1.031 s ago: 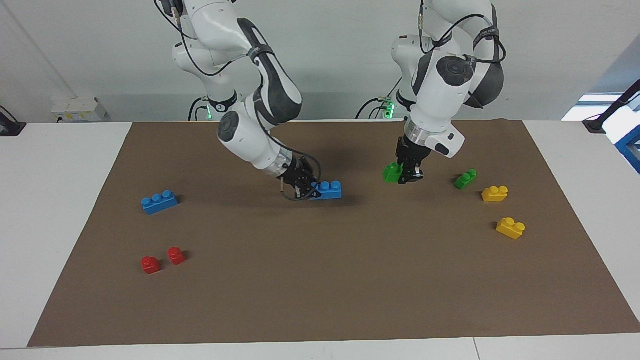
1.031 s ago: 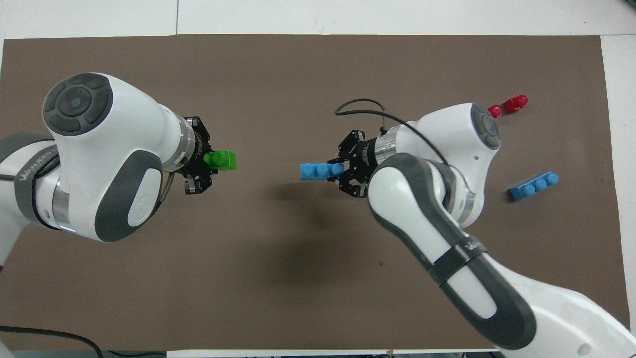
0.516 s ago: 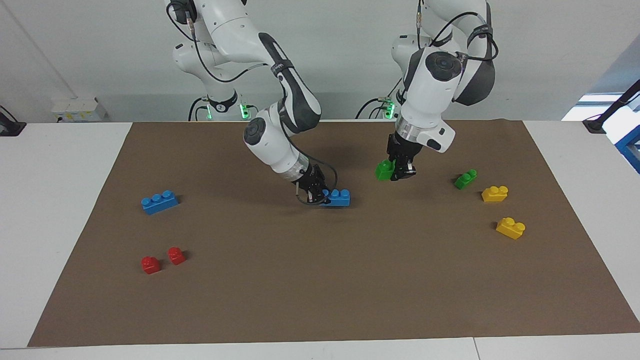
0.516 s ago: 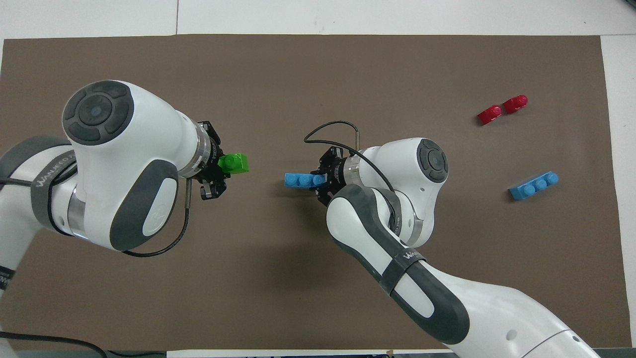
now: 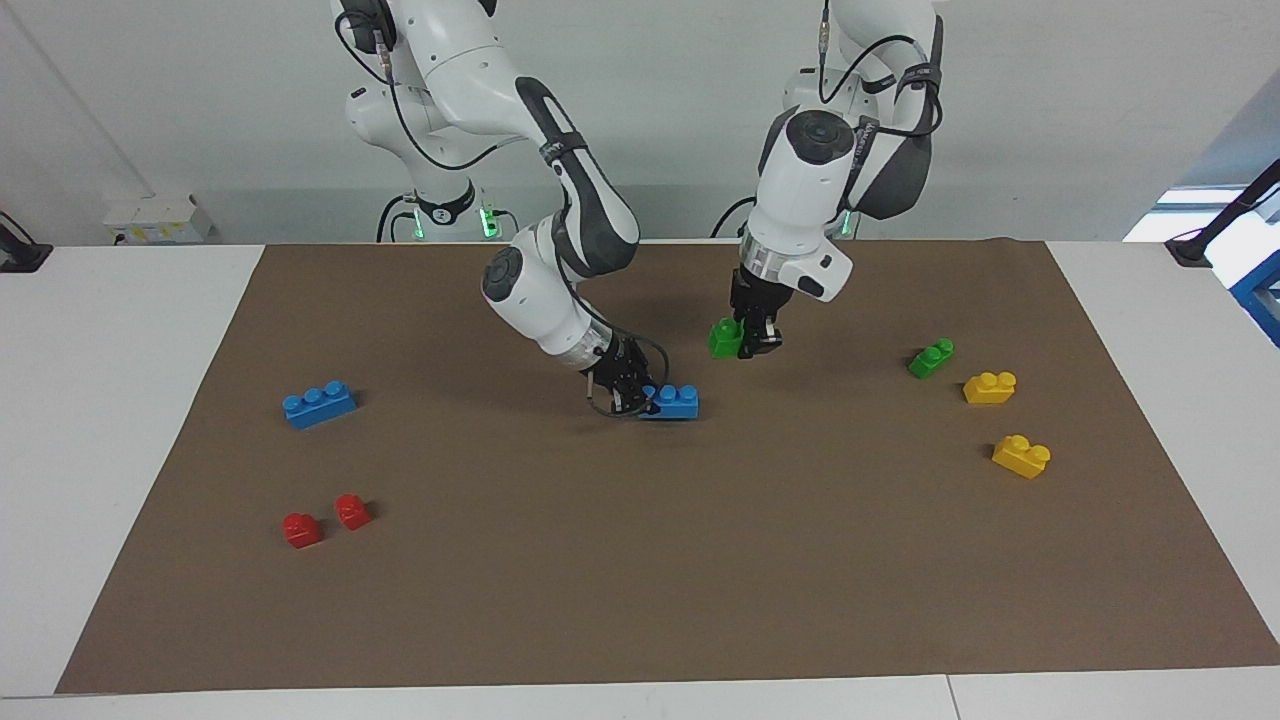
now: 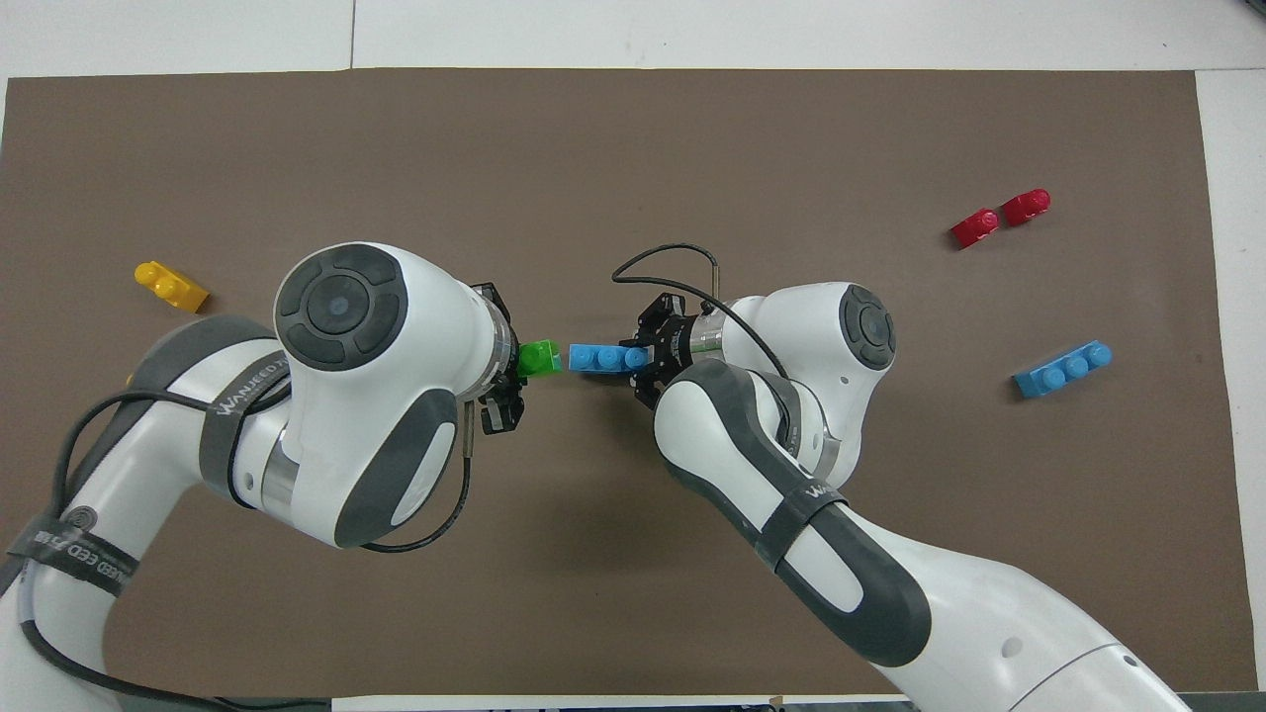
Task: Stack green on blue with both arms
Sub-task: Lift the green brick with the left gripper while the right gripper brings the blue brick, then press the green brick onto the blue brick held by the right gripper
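My left gripper point(image 5: 752, 340) point(image 6: 516, 363) is shut on one end of the green brick point(image 5: 724, 338) point(image 6: 540, 357) and holds it in the air over the middle of the brown mat. On one end of the blue three-stud brick point(image 5: 674, 401) point(image 6: 603, 357) my right gripper point(image 5: 642, 399) point(image 6: 645, 356) is shut, holding it low over the mat with its studs up. In the overhead view the two bricks lie end to end with a narrow gap. In the facing view the green hangs higher than the blue and apart from it.
A second blue brick point(image 5: 319, 404) point(image 6: 1063, 369) and two red pieces point(image 5: 300, 529) point(image 6: 999, 218) lie toward the right arm's end. A second green brick point(image 5: 931, 357) and two yellow bricks point(image 5: 989, 387) point(image 5: 1021, 456) lie toward the left arm's end.
The left arm has carried the green brick toward the middle until it is almost end to end with the blue. The right arm first shifted the blue brick slightly toward it, then held still.
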